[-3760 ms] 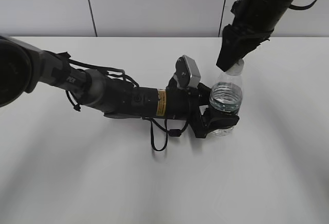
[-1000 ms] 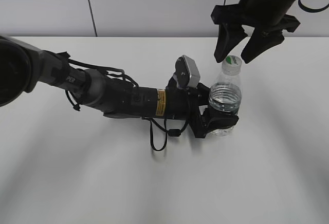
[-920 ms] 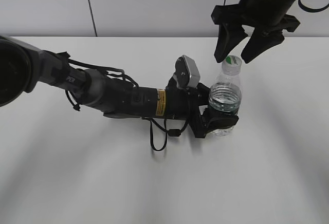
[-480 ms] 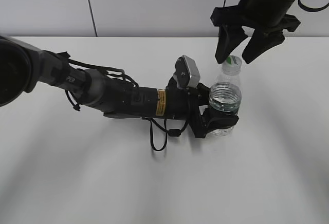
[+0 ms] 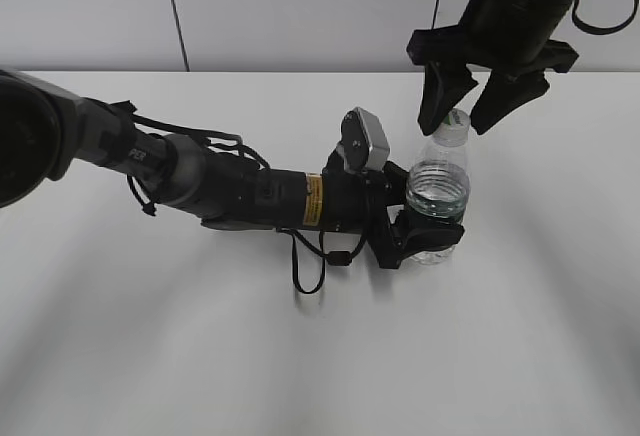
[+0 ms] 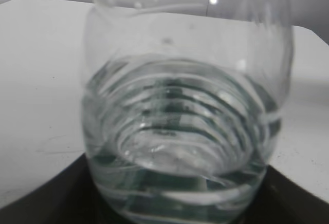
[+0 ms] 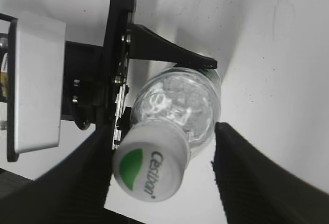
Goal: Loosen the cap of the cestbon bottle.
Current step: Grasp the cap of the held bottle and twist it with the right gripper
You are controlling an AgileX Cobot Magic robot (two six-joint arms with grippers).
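Note:
The cestbon bottle [image 5: 438,194] stands upright on the white table, clear and ribbed, with water in it. My left gripper [image 5: 428,241] is shut on its lower body; the bottle fills the left wrist view [image 6: 185,116]. The white cap [image 5: 456,128] with its green patch sits on the neck. My right gripper [image 5: 466,116] is open and hangs over the cap, one finger on each side. In the right wrist view the cap [image 7: 150,166] lies close to the left finger [image 7: 85,180], with a gap to the right finger [image 7: 259,180]. The bottle [image 7: 180,103] shows below it.
The left arm [image 5: 220,191] lies low across the table from the left, with loose cables beside it. The white table [image 5: 200,356] reaches to a pale wall at the back. The left gripper's black jaws and grey camera box [image 7: 36,85] show in the right wrist view.
My right gripper was shut on the cap, then opened and rose. In the last second it has sunk a little, so its open fingers straddle the cap. The left arm and bottle have not moved.

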